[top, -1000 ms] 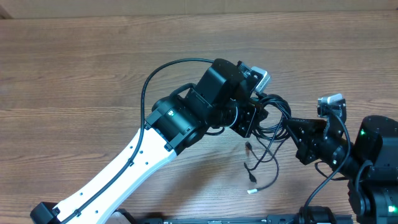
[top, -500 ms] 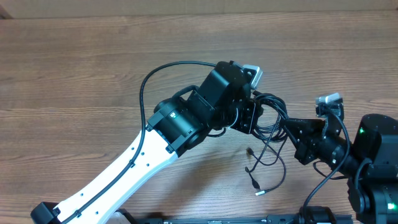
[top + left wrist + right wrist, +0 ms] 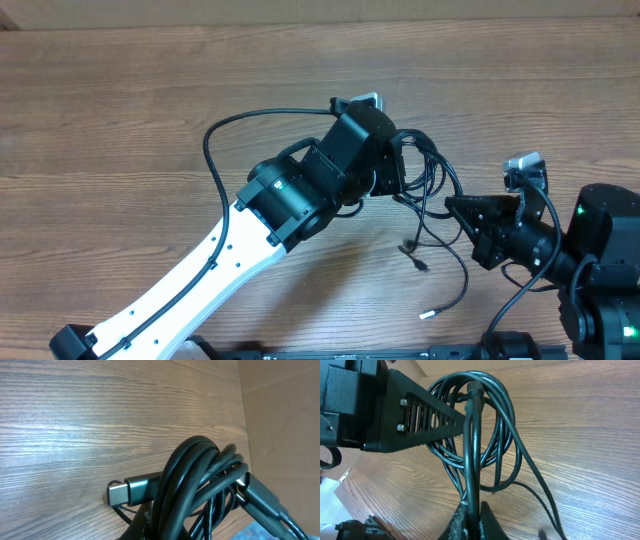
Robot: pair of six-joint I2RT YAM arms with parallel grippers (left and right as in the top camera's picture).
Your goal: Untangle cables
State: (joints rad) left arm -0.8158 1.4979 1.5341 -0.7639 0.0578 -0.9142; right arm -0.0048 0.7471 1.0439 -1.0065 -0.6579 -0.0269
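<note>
The cables [image 3: 428, 178] are a coil of thin black cords held between both arms at centre right. My left gripper [image 3: 396, 176] is shut on the coil. In the left wrist view the coil's loops [image 3: 200, 480] rise from the jaws, beside a silver-tipped plug [image 3: 120, 494]. My right gripper [image 3: 452, 206] sits just right of and below the coil. It is shut on two strands [image 3: 473, 460], which run up from its fingertips [image 3: 492, 522] into the loops. Two loose ends trail on the table, a dark plug [image 3: 413, 254] and a light-tipped one [image 3: 428, 314].
The wooden table [image 3: 120, 120] stretches left and back. A cardboard wall [image 3: 285, 420] stands at its far edge. My left arm's own thick black wire [image 3: 215, 150] loops out to the left of its wrist. The left gripper's slotted finger [image 3: 425, 420] is close to the right wrist camera.
My left gripper has moved toward the far edge and to the left with the coil. The loops have drawn out between the grippers, and the light-tipped end has slid right along the table.
</note>
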